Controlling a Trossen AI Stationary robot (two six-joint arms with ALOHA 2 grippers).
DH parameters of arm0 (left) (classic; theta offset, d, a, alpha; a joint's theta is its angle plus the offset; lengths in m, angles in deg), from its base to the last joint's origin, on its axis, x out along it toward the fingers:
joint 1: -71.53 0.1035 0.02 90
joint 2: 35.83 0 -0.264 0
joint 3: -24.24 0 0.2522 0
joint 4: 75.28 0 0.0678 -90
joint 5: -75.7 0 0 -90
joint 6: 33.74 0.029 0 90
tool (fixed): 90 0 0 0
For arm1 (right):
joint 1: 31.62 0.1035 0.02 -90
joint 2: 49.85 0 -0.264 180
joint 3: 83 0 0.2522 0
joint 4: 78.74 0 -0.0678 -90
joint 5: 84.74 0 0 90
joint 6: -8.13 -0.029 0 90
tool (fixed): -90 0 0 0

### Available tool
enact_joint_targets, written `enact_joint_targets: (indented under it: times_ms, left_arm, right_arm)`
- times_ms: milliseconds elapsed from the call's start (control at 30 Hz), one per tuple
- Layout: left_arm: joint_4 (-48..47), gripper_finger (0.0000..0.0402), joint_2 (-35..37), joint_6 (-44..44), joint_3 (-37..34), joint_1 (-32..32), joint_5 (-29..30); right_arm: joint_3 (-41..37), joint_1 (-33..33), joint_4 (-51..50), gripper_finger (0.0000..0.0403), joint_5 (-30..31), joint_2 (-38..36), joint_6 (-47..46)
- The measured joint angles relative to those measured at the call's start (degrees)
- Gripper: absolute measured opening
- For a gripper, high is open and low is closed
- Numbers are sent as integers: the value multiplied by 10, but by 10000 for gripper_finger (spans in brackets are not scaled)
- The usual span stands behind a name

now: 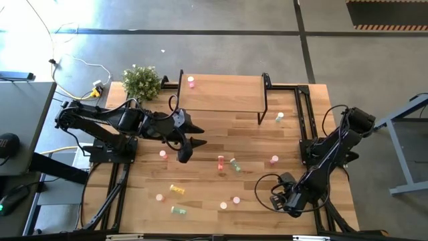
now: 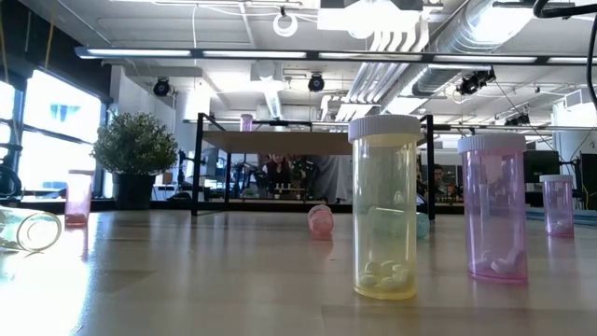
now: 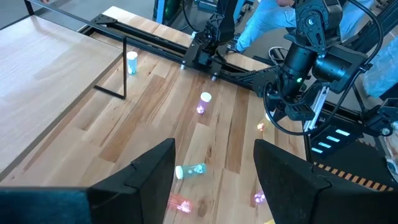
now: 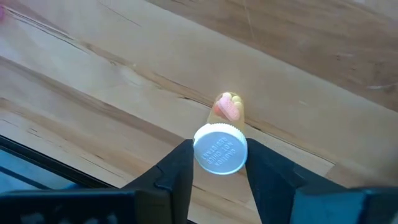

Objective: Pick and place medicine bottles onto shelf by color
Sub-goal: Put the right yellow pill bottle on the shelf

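My right gripper (image 4: 219, 163) hangs low over the table's near right corner (image 1: 277, 199), shut on a pale see-through medicine bottle (image 4: 229, 109) with a white cap and pinkish pills inside. My left gripper (image 1: 192, 142) hovers open in front of the shelf (image 1: 221, 94) and holds nothing. In its wrist view (image 3: 214, 186) a green bottle (image 3: 189, 170) lies on the table beyond the fingers. One pink bottle (image 1: 191, 82) stands on the shelf's far left corner. Several pink, red-orange, green and yellow bottles (image 1: 221, 162) stand or lie scattered on the tabletop. My right gripper pinches the bottle at its top, at the white cap (image 4: 220, 148), one finger (image 4: 180, 165) on each side. The fingers come from above, pointing down. The bottle stays upright below them; whether its bottom rests on the table or is just clear, I cannot tell.
A potted plant (image 1: 142, 82) stands at the far left corner beside the shelf. Black frame rails (image 1: 306, 114) run along the table's right side. A yellow bottle (image 2: 384, 205) and a pink one (image 2: 494, 207) stand near the near edge. Bare wood lies between shelf and bottles.
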Motion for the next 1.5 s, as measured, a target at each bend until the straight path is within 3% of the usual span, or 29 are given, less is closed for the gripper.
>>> enact_joint_targets:
  times_ms: [533, 667, 1067, 1500]
  left_arm:
    - [0, 209, 5, 15, 0, 14, -10]
    - [-2, 209, 12, 22, 0, 36, -22]
    - [-7, 209, 26, 65, 0, 106, -59]
    - [-52, 209, 26, 106, 0, 188, -78]
  right_arm:
    - [0, -5, 43, 105, 1, -11, 0]
    - [17, -19, 55, 104, 35, -22, 21]
    - [175, -133, -59, 104, 107, -24, 205]
    - [343, -353, -224, 104, 110, -24, 526]
